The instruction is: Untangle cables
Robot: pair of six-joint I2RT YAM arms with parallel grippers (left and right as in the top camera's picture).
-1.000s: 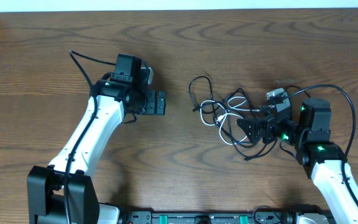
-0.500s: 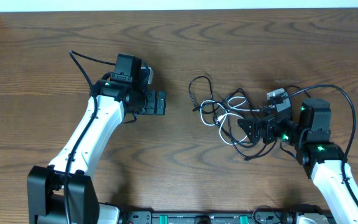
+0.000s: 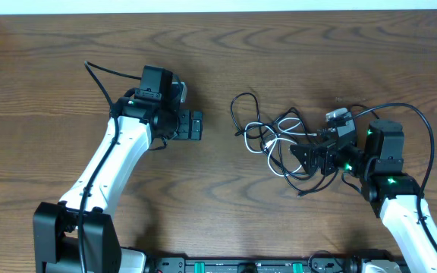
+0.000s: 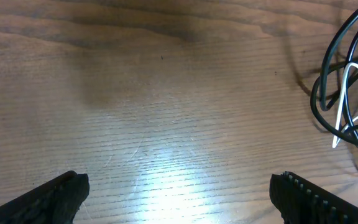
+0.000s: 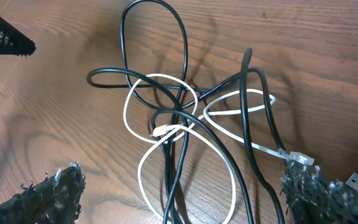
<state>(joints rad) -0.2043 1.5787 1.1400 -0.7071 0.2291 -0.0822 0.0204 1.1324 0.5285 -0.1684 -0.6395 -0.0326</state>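
Nothing has moved: left gripper [image 3: 197,126], right gripper [image 3: 299,156] (both wide, empty) and the tangled cables [image 3: 268,136] lie as before.

Table [image 3: 218,45]: one.
Robot arms: two, the left arm [image 3: 105,163] and the right arm [image 3: 404,220].
Grippers: two, the left gripper [image 3: 196,126] and the right gripper [image 3: 313,152], each with two fingers.
Cables [image 5: 179,118]: one tangled bundle. It contains one traceable white cord [image 5: 166,130]. The number of black cords [image 5: 248,65] cannot be determined.
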